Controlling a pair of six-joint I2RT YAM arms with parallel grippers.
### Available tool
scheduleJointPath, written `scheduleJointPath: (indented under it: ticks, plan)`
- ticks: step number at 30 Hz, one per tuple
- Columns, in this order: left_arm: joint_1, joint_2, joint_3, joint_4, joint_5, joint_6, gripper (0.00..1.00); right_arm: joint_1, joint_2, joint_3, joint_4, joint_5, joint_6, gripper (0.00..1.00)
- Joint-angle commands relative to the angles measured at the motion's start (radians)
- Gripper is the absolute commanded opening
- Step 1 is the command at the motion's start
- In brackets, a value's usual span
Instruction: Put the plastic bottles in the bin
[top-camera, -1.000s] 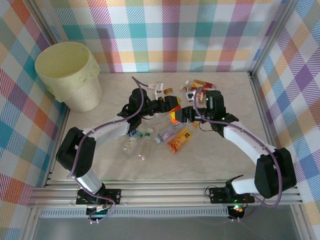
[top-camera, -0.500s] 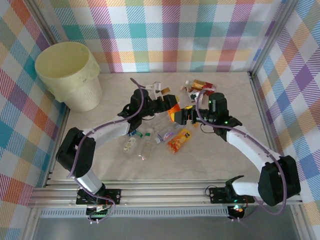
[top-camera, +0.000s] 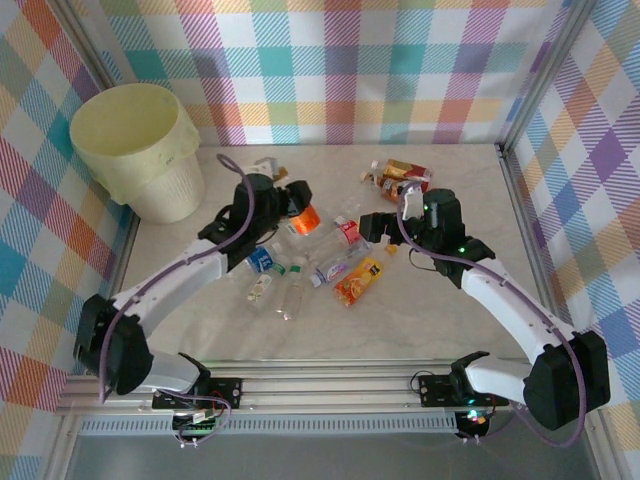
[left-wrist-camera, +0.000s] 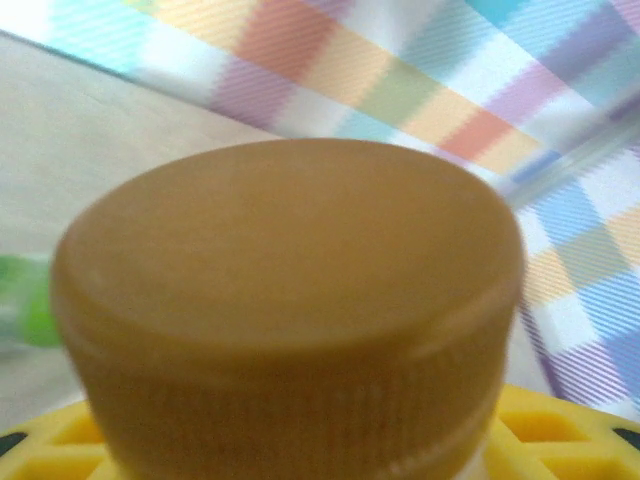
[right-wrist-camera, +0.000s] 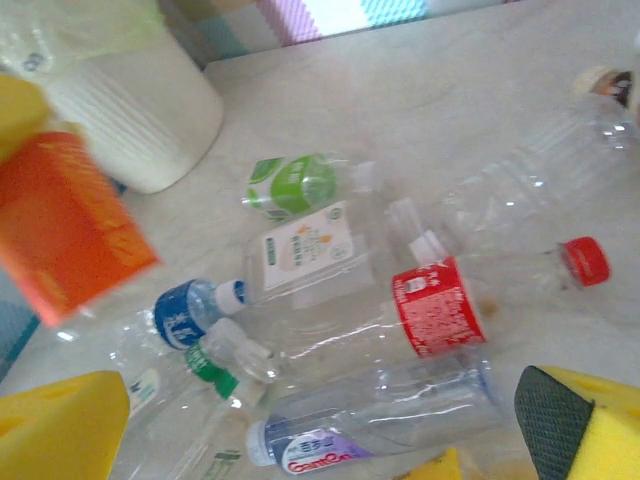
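Observation:
My left gripper (top-camera: 292, 203) is shut on an orange-labelled plastic bottle (top-camera: 306, 216), held above the table right of the bin (top-camera: 135, 140). Its golden-brown cap (left-wrist-camera: 290, 300) looms close in the left wrist view, with yellow pads (left-wrist-camera: 565, 430) at the bottom edge. The right gripper (top-camera: 372, 226) stands open over the pile, nothing between its yellow fingertips (right-wrist-camera: 60, 430). Below it lie a red-labelled bottle (right-wrist-camera: 435, 305), a purple-labelled one (right-wrist-camera: 330, 445), a white-labelled one (right-wrist-camera: 300, 245), a green one (right-wrist-camera: 295, 185) and a blue one (right-wrist-camera: 185, 312). The held orange bottle (right-wrist-camera: 65, 230) hangs at the left.
Two brown-labelled bottles (top-camera: 400, 172) lie at the back right. An orange packet (top-camera: 358, 280) rests near the front of the pile. The bin's ribbed white body (right-wrist-camera: 140, 110) stands at the table's far left corner. Plaid walls enclose the table on three sides.
The right gripper opened and let go of the orange bottle. The left arm carried that bottle away to the left, toward the bin. The right arm drew back slightly.

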Motion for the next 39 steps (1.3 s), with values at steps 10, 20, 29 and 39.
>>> scheduleJointPath:
  ticks: [10, 20, 29, 39]
  plan:
    - [0.28, -0.24, 0.113, -0.261, -0.292, 0.206, 0.5, 0.005, 0.037, 0.08, -0.02, 0.162, 0.08, 1.0]
    - [0.449, -0.117, 0.333, -0.167, -0.288, 0.348, 0.5, 0.005, 0.115, 0.156, -0.046, 0.139, 0.122, 1.0]
    - [0.627, 0.175, 0.658, -0.153, -0.151, 0.352, 0.5, 0.005, 0.136, 0.169, -0.045, 0.168, 0.123, 1.0]
    - [0.75, 0.431, 0.857, -0.167, -0.058, 0.241, 0.5, 0.005, 0.126, 0.161, -0.071, 0.174, 0.102, 1.0]
